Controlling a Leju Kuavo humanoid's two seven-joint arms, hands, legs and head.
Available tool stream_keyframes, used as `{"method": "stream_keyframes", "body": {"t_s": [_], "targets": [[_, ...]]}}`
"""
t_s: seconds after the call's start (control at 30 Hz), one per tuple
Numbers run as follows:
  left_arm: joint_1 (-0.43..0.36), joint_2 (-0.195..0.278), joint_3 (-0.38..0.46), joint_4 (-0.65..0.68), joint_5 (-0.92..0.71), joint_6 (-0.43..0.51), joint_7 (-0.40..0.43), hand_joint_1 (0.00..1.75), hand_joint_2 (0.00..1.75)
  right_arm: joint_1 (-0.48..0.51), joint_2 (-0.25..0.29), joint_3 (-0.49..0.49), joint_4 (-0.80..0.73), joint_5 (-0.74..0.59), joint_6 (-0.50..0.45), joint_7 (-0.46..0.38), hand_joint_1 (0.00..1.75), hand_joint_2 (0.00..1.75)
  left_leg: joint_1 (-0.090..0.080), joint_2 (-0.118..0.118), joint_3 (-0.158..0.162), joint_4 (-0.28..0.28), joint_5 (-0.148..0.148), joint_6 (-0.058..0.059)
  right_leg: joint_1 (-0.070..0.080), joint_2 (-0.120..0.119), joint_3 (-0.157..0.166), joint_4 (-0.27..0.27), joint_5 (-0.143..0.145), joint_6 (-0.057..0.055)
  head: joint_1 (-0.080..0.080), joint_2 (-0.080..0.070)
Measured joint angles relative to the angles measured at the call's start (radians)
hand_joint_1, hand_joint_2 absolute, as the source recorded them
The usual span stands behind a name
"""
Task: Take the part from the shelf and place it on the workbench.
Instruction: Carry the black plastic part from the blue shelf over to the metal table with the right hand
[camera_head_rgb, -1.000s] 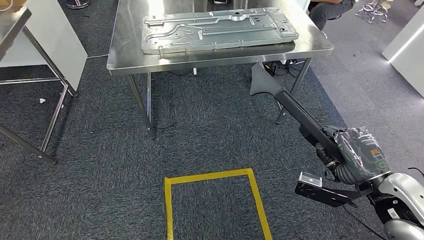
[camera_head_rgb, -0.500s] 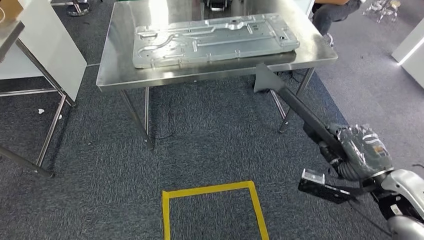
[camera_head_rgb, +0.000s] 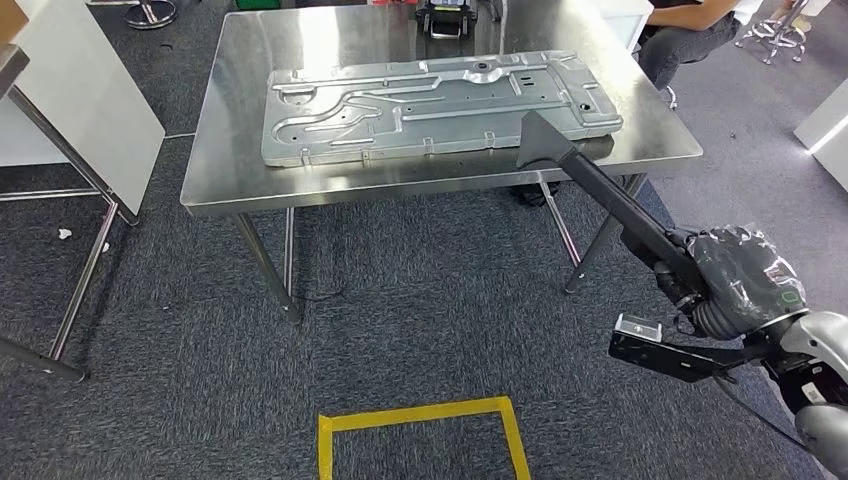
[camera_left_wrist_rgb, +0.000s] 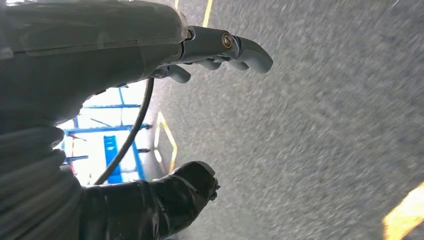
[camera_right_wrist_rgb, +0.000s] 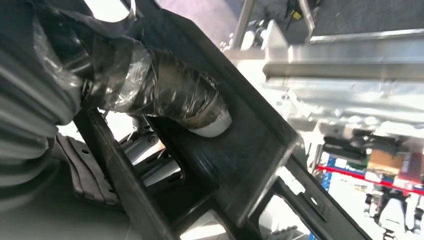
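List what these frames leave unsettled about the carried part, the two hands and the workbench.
- Right hand fingers: head view, hidden under a dark wrap; right wrist view, covered by the black part.
- Black part: its full shape is cut off by the edges of the right wrist view.
- Left hand: the floor beyond it is blurred.
- Workbench: far edge cut off in the head view; the dark item there is unidentifiable.

The right hand (camera_head_rgb: 735, 285), wrapped in dark film, grips a long black part (camera_head_rgb: 600, 195) and holds it forward. The left hand (camera_left_wrist_rgb: 150, 125) hangs with its fingers (camera_left_wrist_rgb: 240, 47) apart, holding nothing.
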Motion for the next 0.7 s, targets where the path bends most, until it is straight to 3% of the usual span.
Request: {"method": "stream_keyframes", "body": {"t_s": [0.07,0.1,0.13,0.17,0.2,0.27,0.3,0.33,0.4,0.43,0.5,0.57,0.63,0.67,0.7], "targets": [[0.001,0.000,0.000,0.000,0.000,-0.001,0.000,0.00,1.75,-0.013,0.000,0.009,0.007,0.000,0.005,0.000,1.75,1.75,0.000,-0.004,0.034,-0.009,-0.022,0.003,0.000,-0.001,-0.078,0.066,-0.069,0.005,0.000,0.000],[0.002,0.000,0.000,0.000,0.000,-0.001,0.000,0.00,1.75,-0.016,0.000,0.014,0.011,0.000,0.006,0.000,1.75,1.75,0.000,-0.007,0.053,-0.010,-0.036,0.003,0.000,-0.001,-0.104,0.067,-0.106,0.006,0.000,0.000],[0.003,0.000,0.000,0.000,0.000,-0.001,0.000,0.00,1.75,-0.019,0.000,0.018,0.013,0.000,0.007,0.000,1.75,1.75,0.000,-0.010,0.073,-0.011,-0.050,0.002,0.000,-0.002,-0.119,0.046,-0.124,0.006,0.000,0.000],[0.003,0.000,0.000,0.000,0.000,-0.001,0.000,0.00,1.75,-0.021,0.000,0.021,0.016,0.000,0.007,0.000,1.75,1.75,0.001,-0.012,0.094,-0.011,-0.066,0.000,-0.001,-0.003,-0.123,0.004,-0.112,0.005,0.000,0.000],[0.004,0.000,0.000,0.000,0.000,-0.001,0.000,0.00,1.75,-0.023,0.000,0.023,0.019,0.000,0.007,0.000,1.75,1.75,0.000,-0.014,0.112,-0.012,-0.082,-0.003,-0.001,-0.005,-0.120,-0.057,-0.058,0.002,0.001,0.000],[0.004,0.000,0.000,0.001,0.000,-0.001,0.000,0.00,1.75,-0.029,0.000,0.029,0.026,0.000,0.007,0.000,1.75,1.75,-0.003,-0.016,0.140,-0.011,-0.113,-0.011,0.003,-0.009,-0.114,-0.173,0.088,-0.007,0.003,0.000],[0.003,0.000,0.000,0.001,0.000,-0.001,0.001,0.00,1.75,-0.032,0.000,0.033,0.029,0.000,0.008,0.000,1.75,1.75,-0.005,-0.017,0.149,-0.016,-0.126,-0.017,0.006,-0.009,-0.110,-0.205,0.138,-0.014,0.004,0.000],[0.002,0.001,0.000,0.001,0.000,-0.001,0.001,0.00,1.75,-0.035,-0.001,0.036,0.031,0.000,0.008,0.000,1.75,1.75,-0.007,-0.017,0.159,-0.016,-0.131,-0.022,0.008,-0.008,-0.106,-0.219,0.156,-0.021,0.005,0.000],[0.001,0.001,0.000,0.001,0.000,-0.001,0.001,0.00,1.75,-0.039,-0.003,0.040,0.032,0.000,0.008,0.000,1.75,1.75,-0.008,-0.015,0.163,-0.002,-0.123,-0.033,0.006,-0.005,-0.086,-0.225,0.149,-0.036,0.003,0.000],[0.001,0.001,0.000,0.001,0.000,-0.001,0.001,0.00,1.75,-0.042,-0.004,0.040,0.032,0.000,0.008,0.001,1.75,1.75,-0.007,-0.012,0.147,0.038,-0.110,-0.038,0.004,-0.004,-0.074,-0.229,0.144,-0.044,0.003,0.000],[-0.002,0.001,0.000,0.001,0.000,-0.001,0.001,0.00,1.75,-0.047,-0.005,0.042,0.033,0.000,0.008,0.002,1.75,1.75,-0.006,-0.006,0.071,0.161,-0.111,-0.047,0.004,-0.004,-0.052,-0.234,0.127,-0.056,0.003,0.000],[-0.003,0.001,0.000,0.001,0.000,-0.001,0.001,0.00,1.75,-0.048,-0.005,0.045,0.033,0.000,0.008,0.001,1.75,1.75,-0.006,-0.003,-0.015,0.266,-0.179,-0.051,0.006,-0.004,-0.026,-0.235,0.105,-0.060,0.003,0.000],[0.000,0.001,0.000,0.001,0.000,-0.001,0.001,0.00,1.75,-0.049,-0.005,0.048,0.034,0.003,0.008,0.001,1.75,1.75,-0.007,-0.001,-0.061,0.274,-0.243,-0.046,0.011,-0.002,0.006,-0.235,0.079,-0.063,0.003,0.000],[0.001,0.001,0.000,0.001,0.000,-0.001,0.001,0.00,1.75,-0.050,-0.005,0.052,0.035,0.004,0.008,0.002,1.75,1.75,-0.008,-0.001,-0.065,0.240,-0.237,-0.040,0.015,-0.003,0.024,-0.235,0.066,-0.064,0.003,0.000],[0.002,0.001,0.000,0.001,0.000,-0.002,0.001,0.00,1.75,-0.052,-0.005,0.056,0.036,0.006,0.008,0.002,1.75,1.75,-0.012,0.002,-0.058,0.184,-0.198,-0.029,0.020,-0.004,0.041,-0.236,0.053,-0.065,0.003,0.000]]}}
